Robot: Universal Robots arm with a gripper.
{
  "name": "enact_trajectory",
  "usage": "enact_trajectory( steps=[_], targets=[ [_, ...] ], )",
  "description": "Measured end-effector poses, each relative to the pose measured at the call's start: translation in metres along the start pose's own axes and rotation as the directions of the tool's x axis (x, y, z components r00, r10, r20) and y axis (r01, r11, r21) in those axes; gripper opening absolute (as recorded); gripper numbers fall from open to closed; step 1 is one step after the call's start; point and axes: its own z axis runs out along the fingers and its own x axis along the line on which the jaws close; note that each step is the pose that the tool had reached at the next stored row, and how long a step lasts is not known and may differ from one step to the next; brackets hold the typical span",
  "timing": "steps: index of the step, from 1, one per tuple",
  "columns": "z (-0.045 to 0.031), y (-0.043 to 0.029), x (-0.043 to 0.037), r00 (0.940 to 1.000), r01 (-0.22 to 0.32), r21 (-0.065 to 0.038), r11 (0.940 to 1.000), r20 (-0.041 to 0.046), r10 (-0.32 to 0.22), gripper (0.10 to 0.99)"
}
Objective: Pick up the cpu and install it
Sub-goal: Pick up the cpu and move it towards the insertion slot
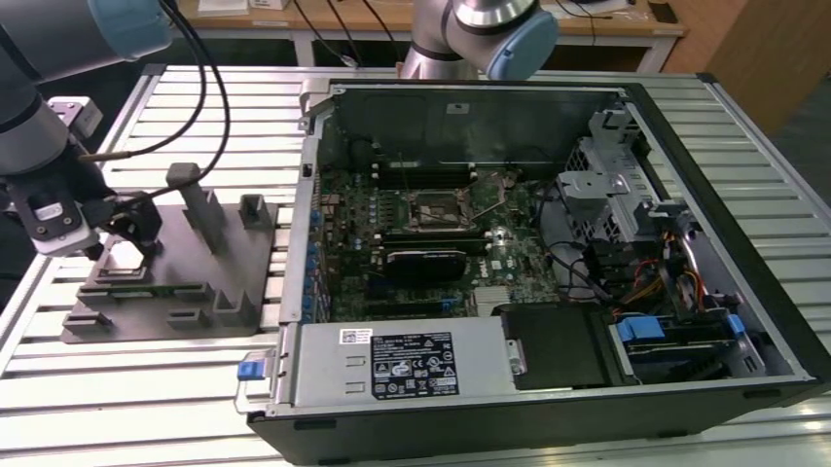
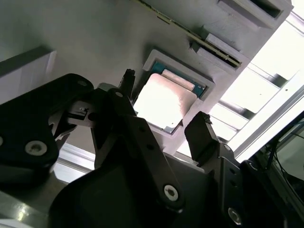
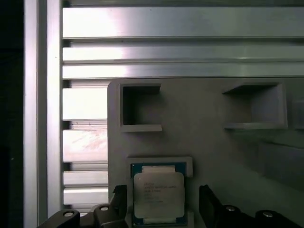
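The cpu (image 3: 158, 194) lies flat in a square nest on the grey fixture (image 3: 204, 133), on the bench (image 1: 195, 88), so it cannot slide. The jaws hang spread wide to either side of it, holding nothing, squared to its edges.

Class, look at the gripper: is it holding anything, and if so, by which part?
Nothing is held. The gripper is open, its fingers on either side of the cpu with gaps between. The cpu lies in its pocket in the grey fixture.
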Motion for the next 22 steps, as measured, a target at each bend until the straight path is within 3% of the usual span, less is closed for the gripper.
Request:
enact_trajectory(
  steps=[22],
  targets=[
    [0.0072,-0.0008,0.0003,0.9988,0.048,0.001,0.9988,-0.0018,-0.048,0.706]
  ],
)
